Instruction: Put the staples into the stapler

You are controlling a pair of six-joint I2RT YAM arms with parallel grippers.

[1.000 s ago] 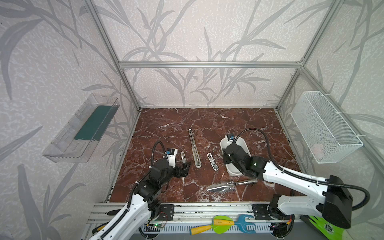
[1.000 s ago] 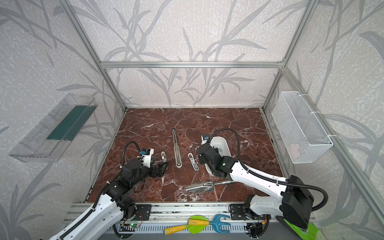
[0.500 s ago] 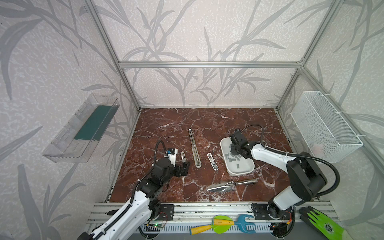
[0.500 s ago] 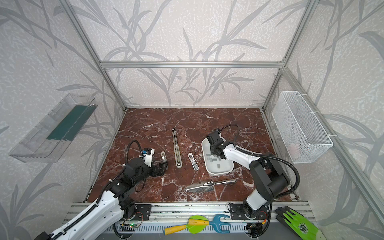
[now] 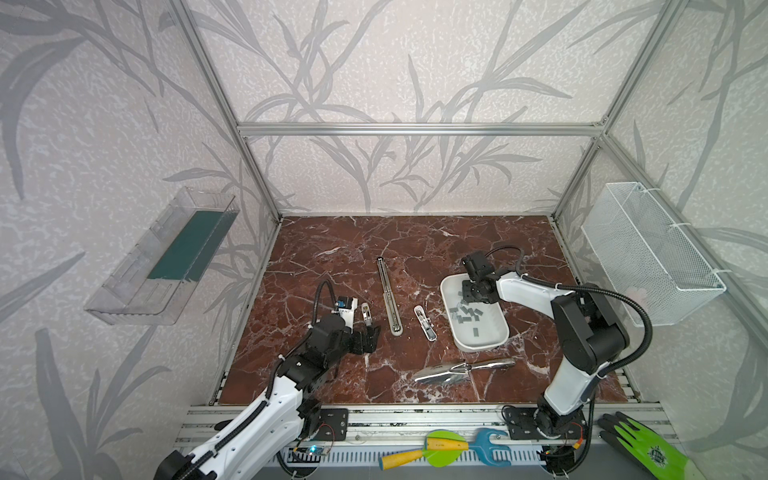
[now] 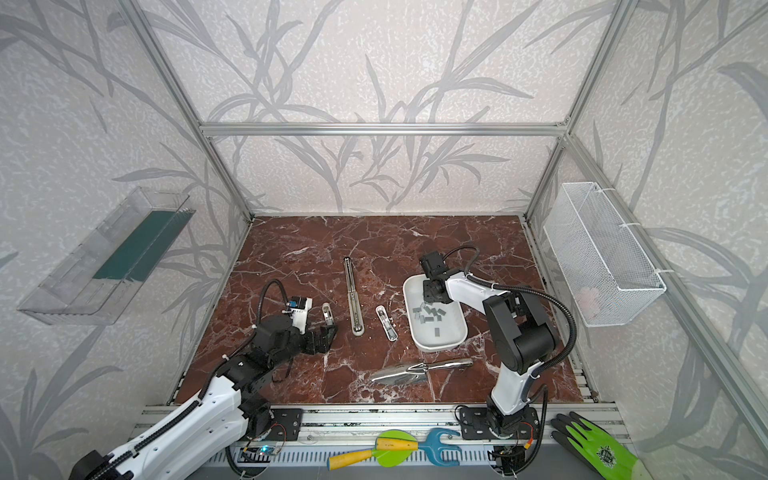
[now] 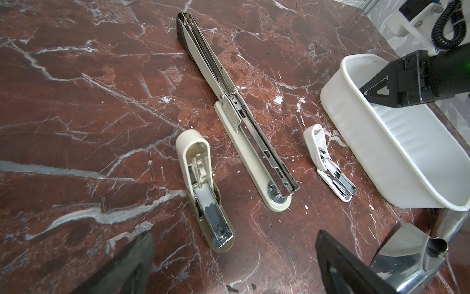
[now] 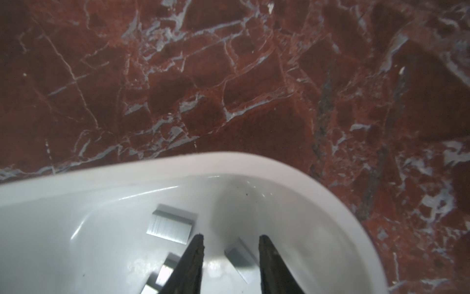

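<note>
Right gripper (image 8: 231, 236) is held inside the white tray (image 8: 229, 163), jaws parted astride one strip of the staples (image 8: 240, 255), seemingly so it can be pinched. Left gripper (image 5: 369, 333) is held wide apart beside the opened beige stapler (image 7: 203, 183), likely ready to steady it.

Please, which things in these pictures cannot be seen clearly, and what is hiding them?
Number of staples: too small and overlapping in both top views; the right gripper may cover some.
Right wrist view: its fingers and the picture's edge cut off strips.
Left wrist view: the tray wall hides all staples.
</note>
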